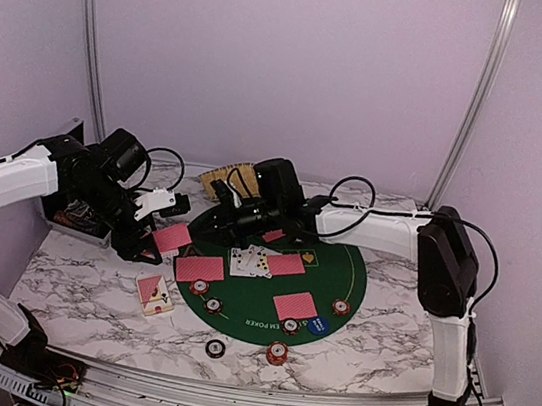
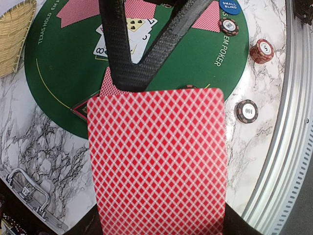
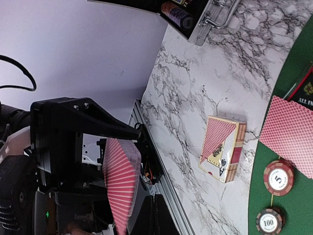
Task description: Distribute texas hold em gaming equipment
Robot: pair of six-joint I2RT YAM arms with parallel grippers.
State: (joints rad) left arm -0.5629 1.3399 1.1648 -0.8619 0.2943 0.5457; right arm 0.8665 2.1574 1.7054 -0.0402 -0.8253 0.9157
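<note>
My left gripper (image 1: 152,237) is shut on a deck of red-backed playing cards (image 2: 156,161), held up over the green poker mat's (image 1: 347,274) left edge. My right gripper (image 3: 164,215) reaches across, its black fingers (image 2: 117,54) meeting shut at that deck's far edge. Red-backed cards (image 1: 199,269) and face-up cards (image 1: 251,261) lie on the mat with striped chips (image 1: 340,307) and a blue button (image 2: 229,6). A red chip (image 1: 277,351) and a dark chip (image 1: 216,348) sit off the mat. The black triangular button (image 2: 80,108) lies at the mat's edge.
A card box (image 1: 154,294) lies on the marble left of the mat. The yellow woven basket (image 1: 229,177) stands behind the mat. The open metal case (image 1: 73,211) with chips sits at the far left. A metal rail (image 2: 288,122) runs along the near edge.
</note>
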